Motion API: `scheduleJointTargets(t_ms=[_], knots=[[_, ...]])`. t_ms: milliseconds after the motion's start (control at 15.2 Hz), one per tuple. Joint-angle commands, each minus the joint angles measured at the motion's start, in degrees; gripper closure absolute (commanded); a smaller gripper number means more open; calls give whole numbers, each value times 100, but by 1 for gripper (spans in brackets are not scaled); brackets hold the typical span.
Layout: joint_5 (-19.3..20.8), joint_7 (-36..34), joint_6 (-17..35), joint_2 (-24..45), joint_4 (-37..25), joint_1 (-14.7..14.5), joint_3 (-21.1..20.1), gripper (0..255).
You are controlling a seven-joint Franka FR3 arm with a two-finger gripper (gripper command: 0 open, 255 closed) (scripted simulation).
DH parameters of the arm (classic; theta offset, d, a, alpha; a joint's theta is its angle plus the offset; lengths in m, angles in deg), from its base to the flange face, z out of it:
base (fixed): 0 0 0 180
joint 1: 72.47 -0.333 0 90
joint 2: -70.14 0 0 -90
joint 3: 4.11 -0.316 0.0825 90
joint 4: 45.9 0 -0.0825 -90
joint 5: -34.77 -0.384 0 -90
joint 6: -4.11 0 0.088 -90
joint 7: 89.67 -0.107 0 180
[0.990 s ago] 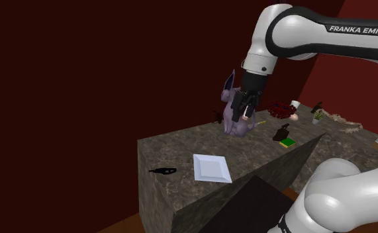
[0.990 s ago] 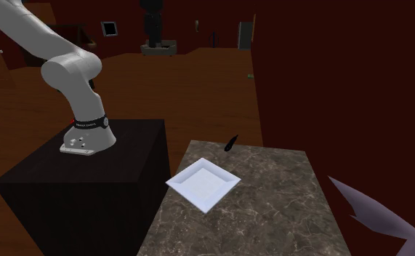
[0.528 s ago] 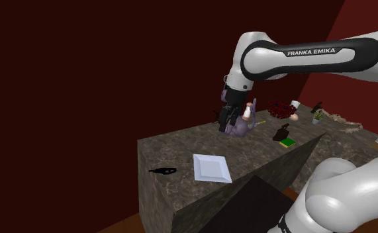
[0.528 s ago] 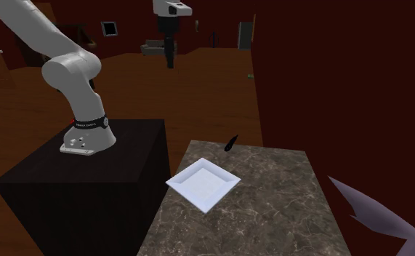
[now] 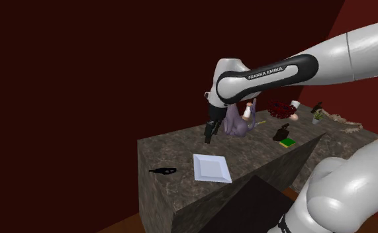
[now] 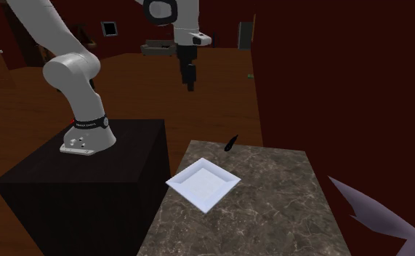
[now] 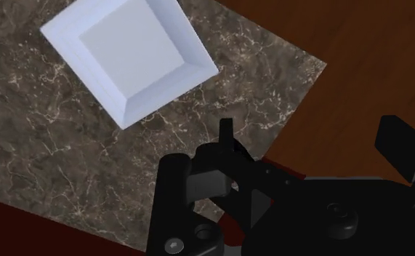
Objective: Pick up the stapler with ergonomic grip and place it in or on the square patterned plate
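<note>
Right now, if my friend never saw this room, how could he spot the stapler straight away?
Find the dark marbled counter with the white square plate on it. The stapler lies beside that plate, near the counter's edge, far from the purple figure. It is small, slim and black, unlike anything around it.

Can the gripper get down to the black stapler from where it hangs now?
Probably yes. The stapler lies alone by the table's edge, apart from the white plate, with nothing over it. The gripper hangs higher up in open air.
</note>
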Motion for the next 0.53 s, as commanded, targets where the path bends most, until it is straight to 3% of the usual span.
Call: scheduleJointTargets(t_ms=[0, 462], knots=[[5, 248, 361, 466, -125, -67, 8, 0], [2, 1093, 1453, 2023, -628, -217, -10, 0]])
